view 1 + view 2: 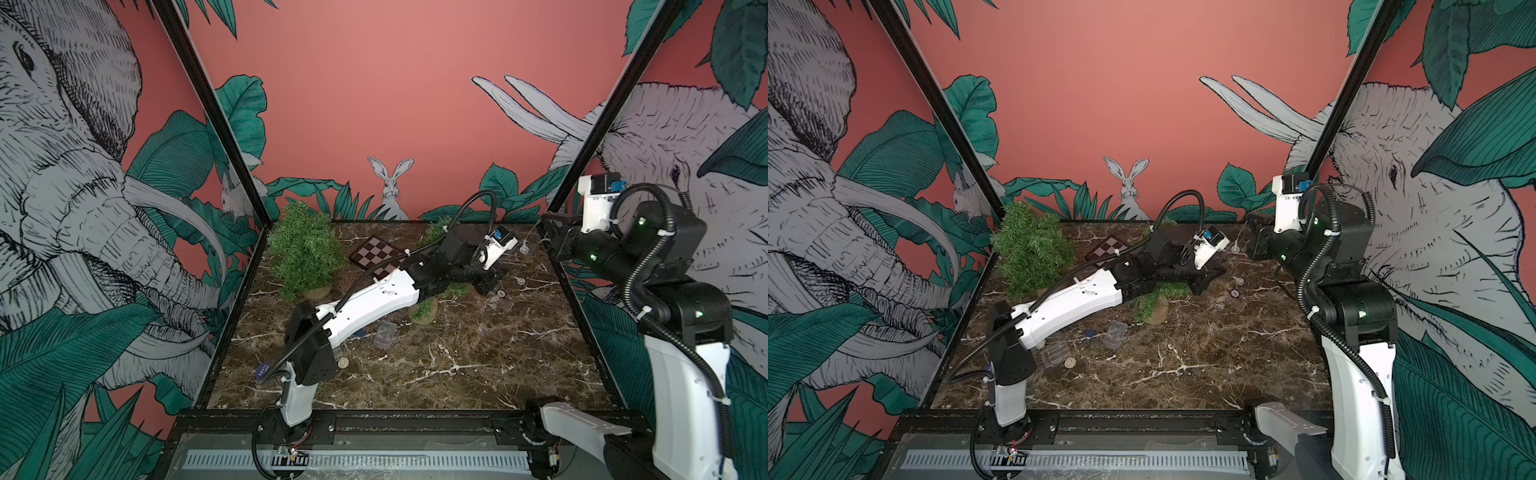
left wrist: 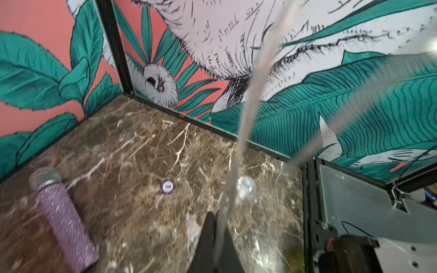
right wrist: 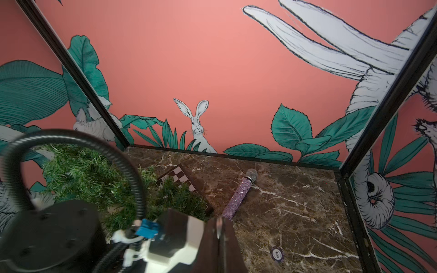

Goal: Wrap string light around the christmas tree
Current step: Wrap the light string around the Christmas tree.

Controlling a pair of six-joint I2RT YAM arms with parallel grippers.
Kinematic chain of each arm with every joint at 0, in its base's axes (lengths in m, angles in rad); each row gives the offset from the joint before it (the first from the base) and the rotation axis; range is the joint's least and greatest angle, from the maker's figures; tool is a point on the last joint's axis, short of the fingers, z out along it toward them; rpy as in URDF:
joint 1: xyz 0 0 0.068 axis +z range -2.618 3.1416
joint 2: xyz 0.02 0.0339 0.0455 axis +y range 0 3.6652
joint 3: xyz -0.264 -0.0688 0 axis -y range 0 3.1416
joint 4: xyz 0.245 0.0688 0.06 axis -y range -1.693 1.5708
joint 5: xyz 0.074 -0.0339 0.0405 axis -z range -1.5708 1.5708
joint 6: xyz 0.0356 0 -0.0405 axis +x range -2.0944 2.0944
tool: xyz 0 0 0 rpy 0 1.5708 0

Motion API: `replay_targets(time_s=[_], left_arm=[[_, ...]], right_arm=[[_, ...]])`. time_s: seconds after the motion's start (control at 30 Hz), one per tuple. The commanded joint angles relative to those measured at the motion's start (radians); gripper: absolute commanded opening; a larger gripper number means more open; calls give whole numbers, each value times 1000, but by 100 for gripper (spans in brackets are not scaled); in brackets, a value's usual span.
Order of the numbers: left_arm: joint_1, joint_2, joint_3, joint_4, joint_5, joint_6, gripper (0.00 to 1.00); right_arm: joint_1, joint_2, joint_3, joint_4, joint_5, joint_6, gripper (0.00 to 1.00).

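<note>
A big green christmas tree (image 1: pixel 305 249) stands at the back left, and a smaller one (image 1: pixel 424 309) is partly hidden under my left arm. The string light is a thin clear wire with clear bulbs (image 1: pixel 524 249) hanging over the marble at the right. My left gripper (image 1: pixel 489 287) is raised beside the small tree. In the left wrist view the left gripper (image 2: pixel 218 216) is shut on the wire, with a bulb (image 2: pixel 246 189) just beyond it. My right gripper (image 1: pixel 545 218) is raised at the back right. In its wrist view the right gripper (image 3: pixel 220 219) is shut on a thin sliver of the string.
A chessboard (image 1: pixel 376 255) lies behind the left arm and a glittery purple microphone (image 3: pixel 238 196) lies near the back. A poker chip (image 2: pixel 168 187) sits close to the left gripper. Clear plastic boxes (image 1: pixel 384 332) lie mid-table. Patterned walls close in three sides.
</note>
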Motion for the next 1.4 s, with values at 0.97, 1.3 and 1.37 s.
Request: replay_targets(time_s=[0.97, 1.3, 1.37], left_arm=[[90, -542, 174, -698, -303, 127, 0], [94, -625, -221, -256, -160, 201, 0], [95, -621, -259, -180, -127, 185, 5]], right_arm=[[74, 31, -310, 525, -522, 279, 0], [292, 126, -197, 782, -628, 512, 0], [352, 164, -175, 798, -612, 521, 0]])
